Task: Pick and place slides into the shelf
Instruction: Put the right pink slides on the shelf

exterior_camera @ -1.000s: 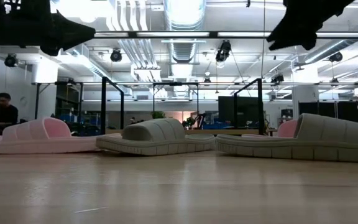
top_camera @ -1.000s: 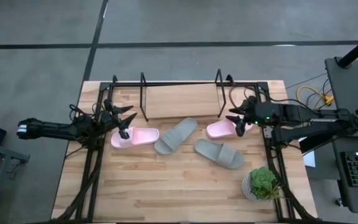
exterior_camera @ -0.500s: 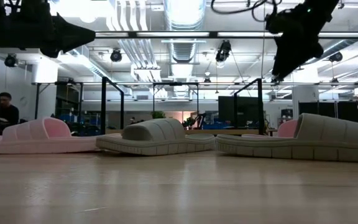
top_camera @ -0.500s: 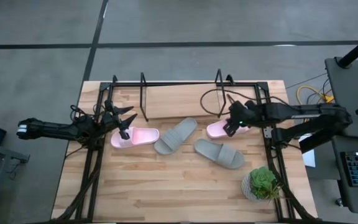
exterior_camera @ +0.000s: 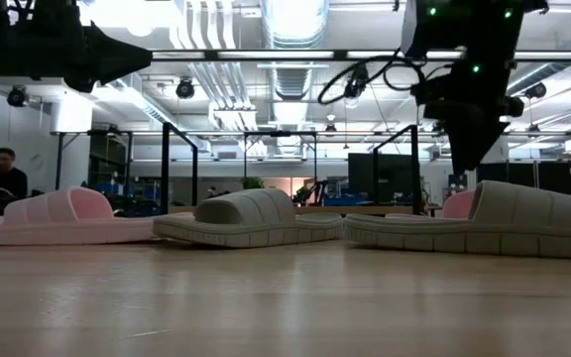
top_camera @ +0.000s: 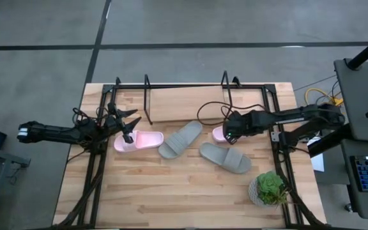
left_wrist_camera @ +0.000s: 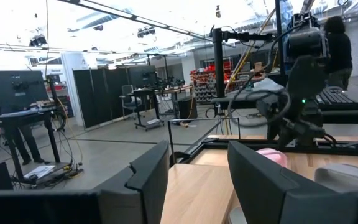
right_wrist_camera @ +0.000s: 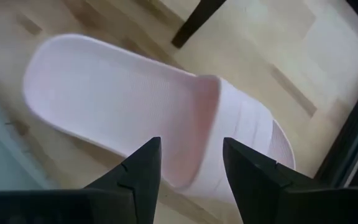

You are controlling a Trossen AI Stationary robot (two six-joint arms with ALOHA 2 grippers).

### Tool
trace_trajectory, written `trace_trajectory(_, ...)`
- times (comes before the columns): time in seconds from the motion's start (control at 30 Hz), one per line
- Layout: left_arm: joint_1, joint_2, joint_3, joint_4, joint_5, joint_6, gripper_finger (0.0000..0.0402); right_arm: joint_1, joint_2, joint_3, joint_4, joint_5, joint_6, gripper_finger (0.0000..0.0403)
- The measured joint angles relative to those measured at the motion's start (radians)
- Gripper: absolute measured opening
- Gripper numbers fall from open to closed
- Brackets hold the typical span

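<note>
The left pincer (top_camera: 128, 125) hangs with its fingers apart above the toe end of the left pink slide (top_camera: 139, 140), out to the left of the shelf (top_camera: 187, 102) and just in front of its left upright loop. That pink slide lies flat on the counter (top_camera: 171, 198), in front of the shelf's left end. Next to it a grey slide (top_camera: 180, 138) lies at a slant in front of the middle of the shelf's wooden board, and a second grey slide (top_camera: 225, 157) lies farther forward, toward the shelf's right end. The right pincer (top_camera: 229, 128) is low over the right pink slide (right_wrist_camera: 135, 118), just in front of the shelf's right loop; its two fingers (right_wrist_camera: 138, 168) stand apart over the slide's strap and footbed, not closed on it. A small green plant (top_camera: 270, 186) stands at the counter's near right corner, well away from the shelf.
</note>
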Motion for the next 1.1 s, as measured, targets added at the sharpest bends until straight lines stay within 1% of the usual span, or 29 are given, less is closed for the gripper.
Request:
trace_trajectory(0.23,0.0,0.001,0.0,0.0,0.0,0.0,0.0151,0.0,0.096,0.0,0.001,0.0,0.0,0.0164)
trace_trajectory(0.47,0.0,0.0,0.0,0.0,0.0,0.0,0.0151,0.0,0.157,0.0,-0.01,0.007,-0.001,0.0164)
trace_trajectory(0.73,0.0,0.0,0.0,0.0,0.0,0.0,0.0151,-0.002,0.165,-0.001,-0.063,0.018,-0.004,0.0152)
trace_trajectory(0.87,0.0,0.001,0.0,0.0,0.0,0.001,0.0151,-0.002,0.165,-0.001,-0.068,0.058,-0.005,0.0141)
trace_trajectory(1.1,0.0,0.0,0.0,0.0,0.0,0.001,0.0151,-0.002,0.165,-0.001,-0.071,0.061,-0.009,0.0116)
